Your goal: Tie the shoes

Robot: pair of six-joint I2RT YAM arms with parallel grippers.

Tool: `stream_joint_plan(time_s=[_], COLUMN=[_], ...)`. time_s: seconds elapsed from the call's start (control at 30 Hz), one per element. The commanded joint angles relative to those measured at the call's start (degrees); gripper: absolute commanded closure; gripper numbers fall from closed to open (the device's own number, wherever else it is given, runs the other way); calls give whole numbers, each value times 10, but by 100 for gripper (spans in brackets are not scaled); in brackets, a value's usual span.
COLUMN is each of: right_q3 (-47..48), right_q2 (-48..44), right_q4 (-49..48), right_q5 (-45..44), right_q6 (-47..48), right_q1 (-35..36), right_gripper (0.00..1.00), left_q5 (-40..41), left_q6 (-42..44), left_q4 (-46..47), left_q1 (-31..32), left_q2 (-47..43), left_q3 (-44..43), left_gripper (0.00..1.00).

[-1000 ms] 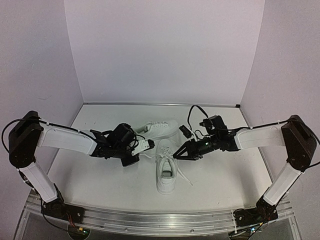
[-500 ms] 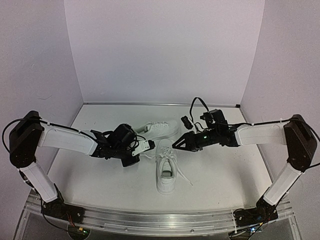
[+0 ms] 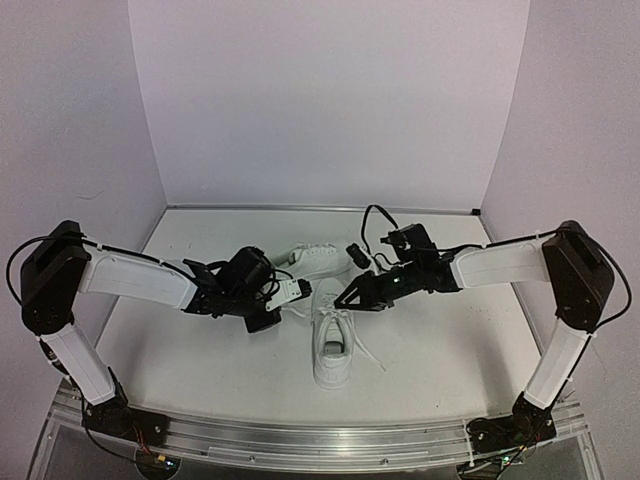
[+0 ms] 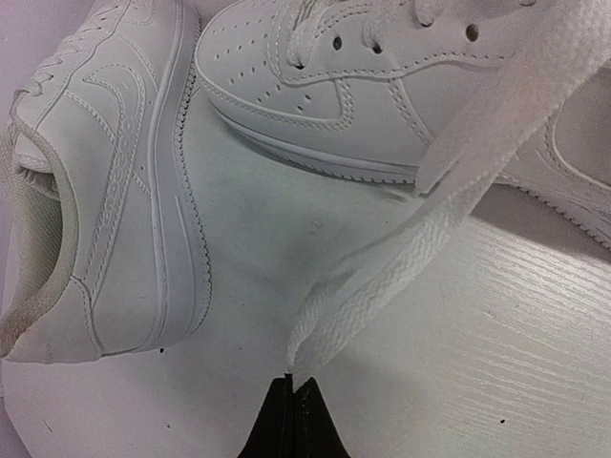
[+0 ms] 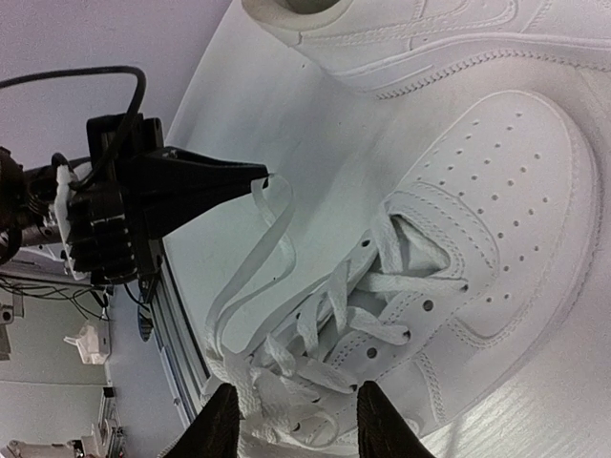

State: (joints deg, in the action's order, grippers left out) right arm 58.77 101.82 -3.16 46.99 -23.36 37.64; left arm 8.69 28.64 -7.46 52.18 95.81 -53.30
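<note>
Top external view: both arms stretch out low toward the middle of the table (image 3: 200, 370). The near shoe (image 3: 333, 350) and the far shoe (image 3: 318, 258) lie there, close together. The left gripper (image 3: 292, 291) is pinched tight on a lace (image 4: 401, 258) of the near shoe. The right gripper (image 3: 345, 297) hangs over that shoe's laces, its fingers (image 5: 218, 429) apart.
</note>
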Motion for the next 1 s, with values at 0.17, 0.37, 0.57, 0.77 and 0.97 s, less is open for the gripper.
stream_joint_plan(time_s=[0.17, 0.37, 0.57, 0.77, 0.97], right_q3=[31, 35, 37, 36, 25], right_q2=[-8, -29, -54, -69, -80], right_q4=[68, 101, 103, 103, 109], right_q5=[-27, -102, -148, -161, -139], right_q6=[50, 67, 67, 69, 71], right_q1=[9, 8, 8, 8, 7], right_gripper=[79, 85, 88, 93, 77], left_q5=[-2, -1, 7, 17, 23], left_q6=[5, 5, 5, 1, -1], left_q4=[14, 16, 14, 15, 11], left_q1=[2, 3, 2, 2, 2], left_q2=[-4, -1, -4, -4, -3], left_q3=[-20, -20, -20, -21, -25], left_gripper=[100, 100, 100, 100, 100])
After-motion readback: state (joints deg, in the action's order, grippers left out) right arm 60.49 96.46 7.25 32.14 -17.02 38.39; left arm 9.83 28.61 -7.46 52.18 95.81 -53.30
